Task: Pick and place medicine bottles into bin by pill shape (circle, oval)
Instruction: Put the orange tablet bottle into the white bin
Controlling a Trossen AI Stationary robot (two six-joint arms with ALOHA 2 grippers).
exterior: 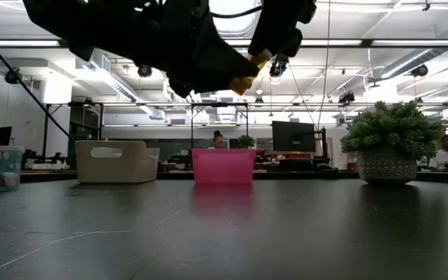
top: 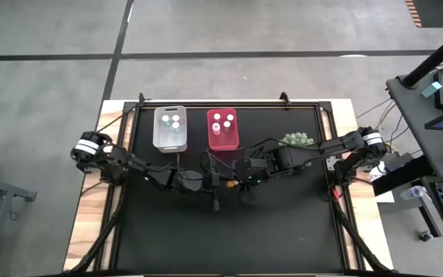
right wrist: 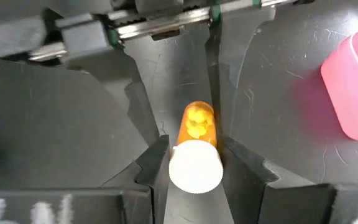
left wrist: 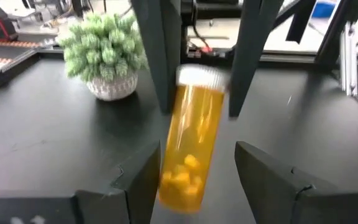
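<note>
An amber-orange medicine bottle with a white cap and yellow pills hangs in the air over the middle of the table. My right gripper is shut on its cap. My left gripper is open, one finger on each side of the bottle's lower half; a gap shows on one side. In the low view the bottle is well above the table. The clear bin and the red bin stand side by side at the far middle, each with a few white-capped bottles upright inside. My right gripper pinches the bottle's white cap between its two fingers. The fingers come from above, pointing down. The bottle hangs below them, slightly tilted and clear of the table, its amber body reaching down toward the tabletop.
A green spiky plant in a white pot stands to the right of the red bin; it also shows in the left wrist view. Black tabletop lies open toward the near edge. People sit in the room beyond the table.
</note>
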